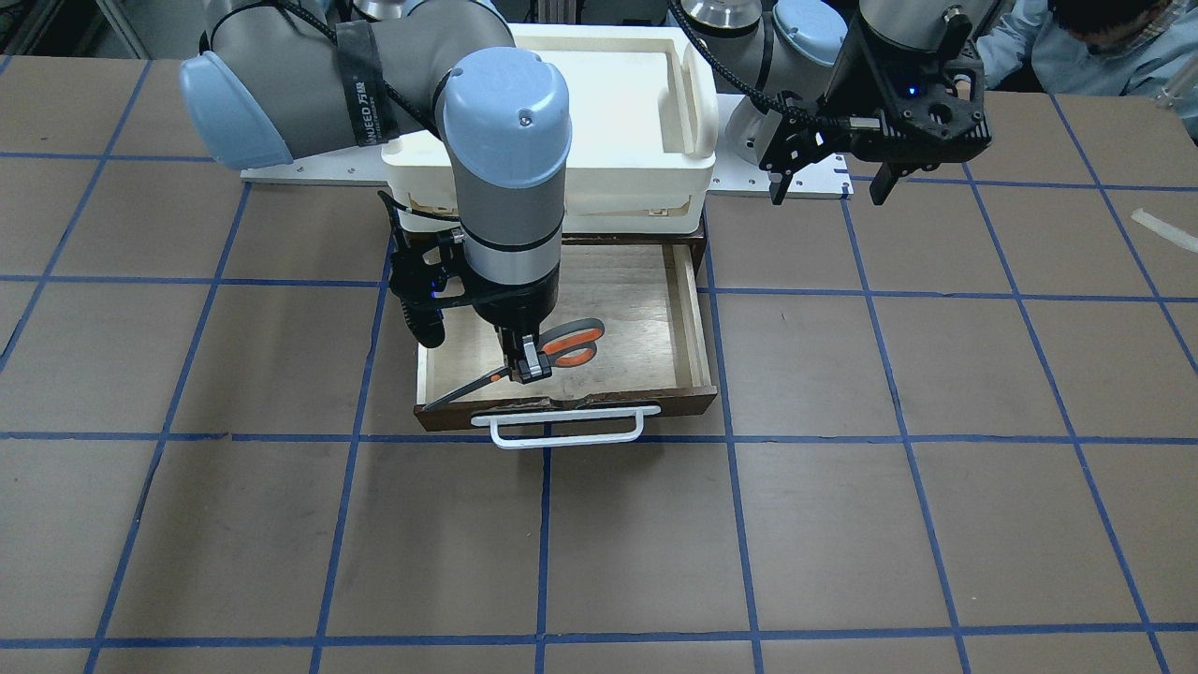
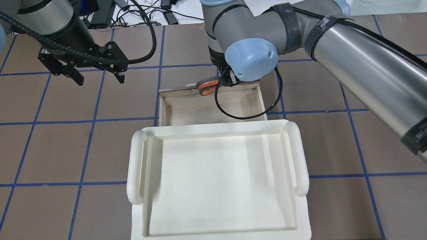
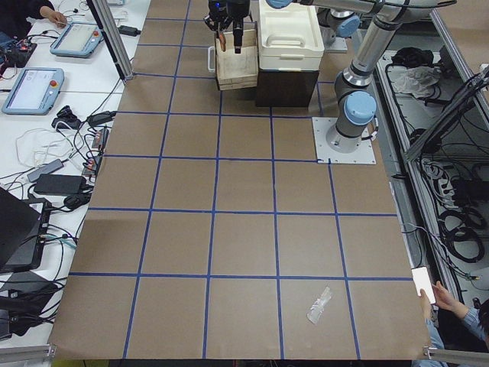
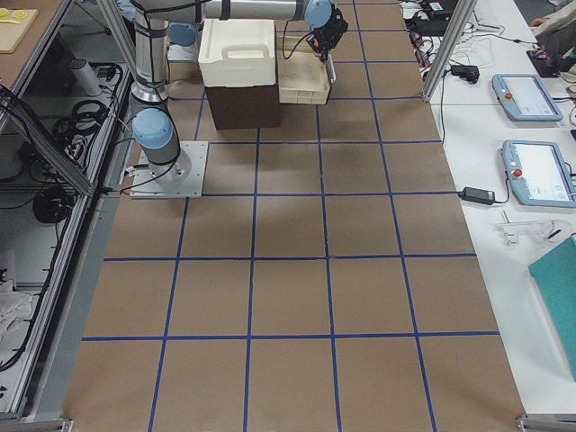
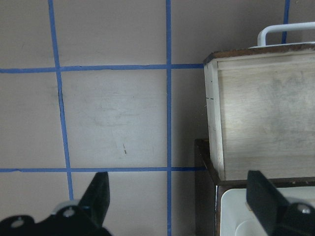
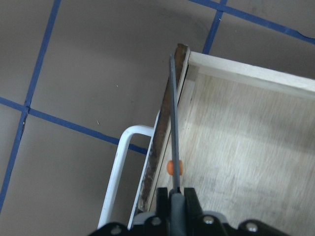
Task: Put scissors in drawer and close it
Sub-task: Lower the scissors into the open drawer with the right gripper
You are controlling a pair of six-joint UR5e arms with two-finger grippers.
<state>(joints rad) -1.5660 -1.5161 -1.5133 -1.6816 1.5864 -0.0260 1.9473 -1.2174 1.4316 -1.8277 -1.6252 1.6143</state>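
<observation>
**Item:** small scissors [image 1: 567, 344] with grey handles lined orange and dark metal blades.
**Location:** over the open, shallow pale-wood drawer [image 1: 691, 309] with a dark brown front, at lower centre of the front-facing view and close behind the front board.
**Held by:** right gripper [image 1: 528, 367], fingers clenched on the scissors just handle-side of the orange pivot.

**Long axis:** slanted. The handles point up-right toward the drawer's middle and the blade tip points down-left at the front corner. In the right wrist view the blades run edge-on straight out from the pincer along the front board. The tip seems to lie over that board's top edge. I judge the release turns on that tip clearing the wood.

**Nearer arm:** the right, by far. The left gripper [image 1: 829, 192] hangs released, jaws spread and empty, at upper right of the front-facing view, well apart from the drawer.

**Also present:** white bar handle [image 1: 567, 433]; white plastic tray [image 2: 136, 166] atop the unit behind.

**Not legible:** whether the scissors touch the drawer floor. Overhead, a blue joint cap [image 2: 251, 59] hides the blades. The side views are too small.
</observation>
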